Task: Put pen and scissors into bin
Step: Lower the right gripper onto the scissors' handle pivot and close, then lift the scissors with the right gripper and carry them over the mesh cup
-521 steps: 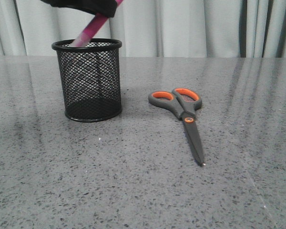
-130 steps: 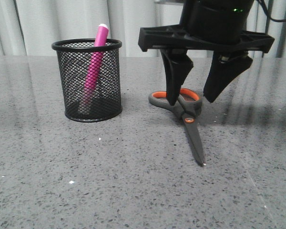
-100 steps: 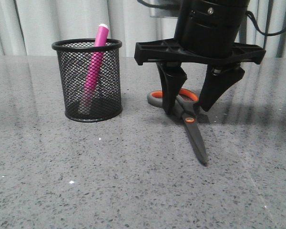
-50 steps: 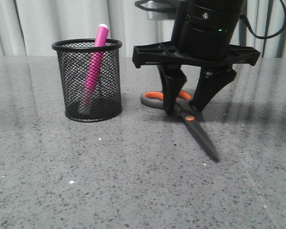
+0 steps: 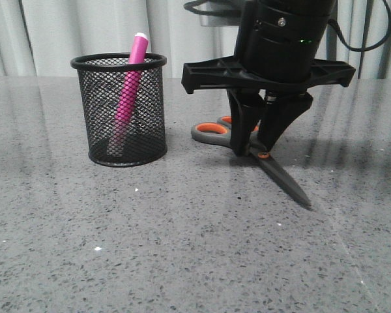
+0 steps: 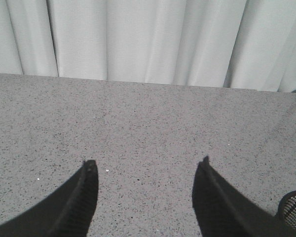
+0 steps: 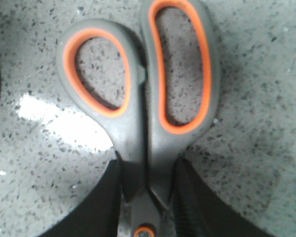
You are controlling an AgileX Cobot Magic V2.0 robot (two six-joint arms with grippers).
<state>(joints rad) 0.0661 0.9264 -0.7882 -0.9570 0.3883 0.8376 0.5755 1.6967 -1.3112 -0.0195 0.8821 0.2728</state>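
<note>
- Already the right gripper (image 5: 254, 151) pinches the scissors (image 5: 264, 159) just above the pivot, low on the tabletop (image 5: 182, 248).
- Off to its side, the pen (image 5: 127, 91) stands in the bin (image 5: 119, 111).
- Scissors remain; left gripper (image 6: 145, 170) hangs spread, empty.

Pink pen (image 5: 128, 91) leans in mesh bin (image 5: 119, 111); scissors (image 5: 267, 163) lie beside.

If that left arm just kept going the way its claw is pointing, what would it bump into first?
Probably the speckled grey stone table. The left end effector is open with only bare tabletop ahead, then the pale curtain. The black wire-mesh cup sits off to one side, out of line, though depth is hard to judge.
</note>
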